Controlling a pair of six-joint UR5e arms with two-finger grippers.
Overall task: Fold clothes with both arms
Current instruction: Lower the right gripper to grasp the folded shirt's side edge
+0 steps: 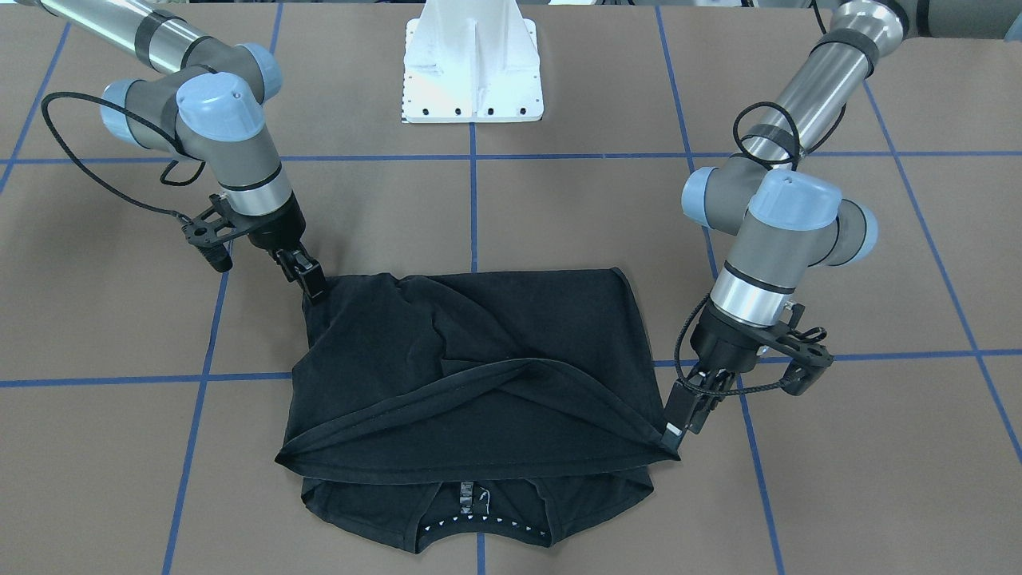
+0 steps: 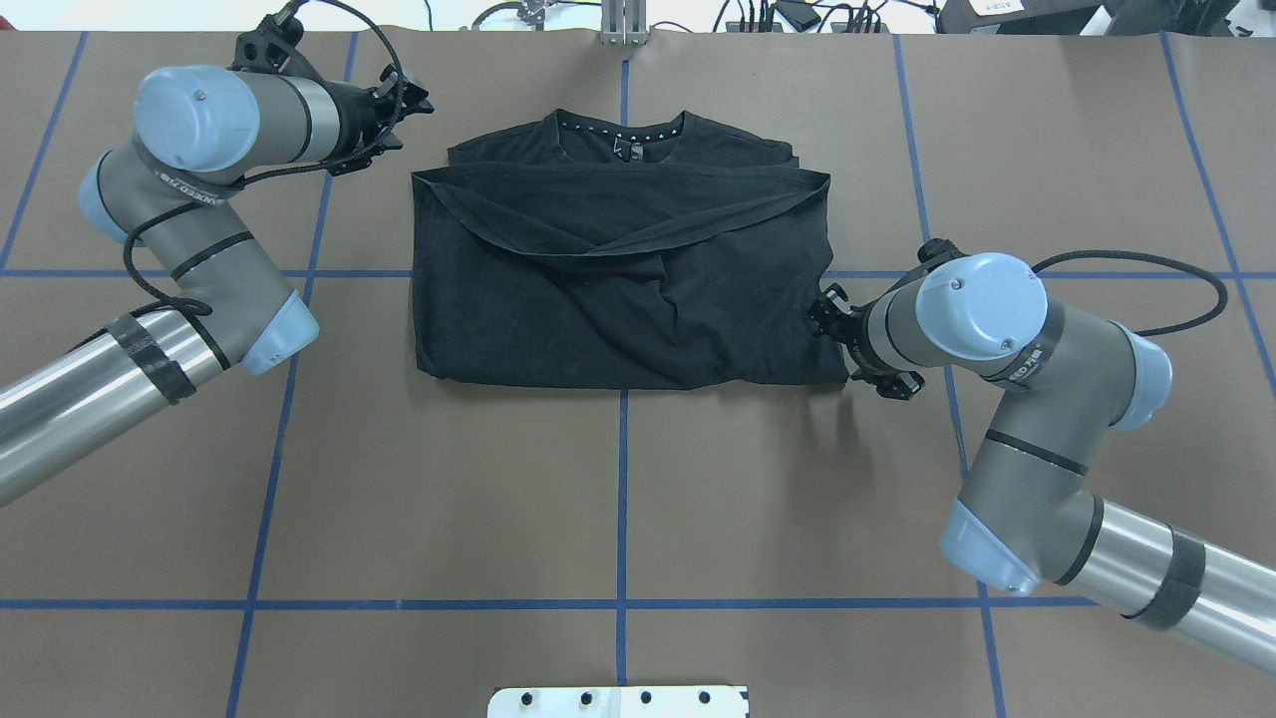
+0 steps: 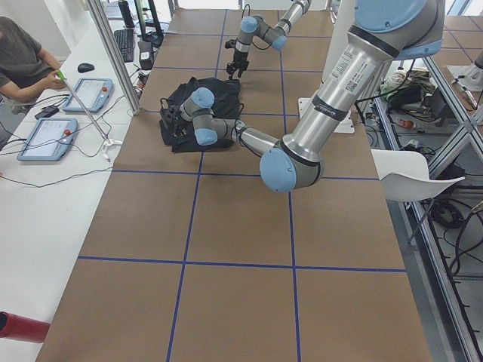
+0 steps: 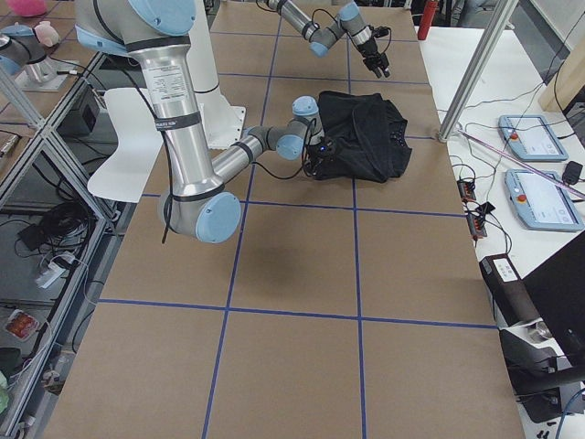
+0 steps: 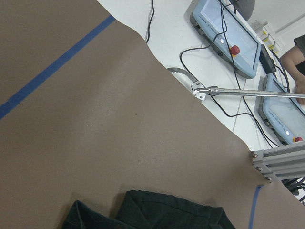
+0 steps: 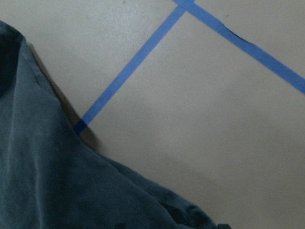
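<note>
A black shirt (image 1: 495,335) is seen lying on a brown table (image 1: 878,479) marked with blue tape (image 1: 473,200), in the lower middle of the front-facing view. Its lower part is folded up over the chest, and the hem (image 1: 479,382) is laid in a loose, open curve across the body. The collar (image 1: 479,523), with its patterned lining, is left uncovered at the bottom edge of that view and at the top of the overhead view. The left gripper (image 1: 677,423) is found at the right of the front-facing view, just beside the hem's corner. Whether the cloth is touched cannot be told, but the jaws are apart. In its wrist view bare table, a strip of shirt at the bottom edge and a white bench with devices on it are shown. The right gripper (image 1: 310,279) is placed at the shirt's upper left corner in the same view, its fingers set against the fabric's edge. The cloth is not yet gripped. A white pedestal (image 1: 471,72) is seen at top centre.
</note>
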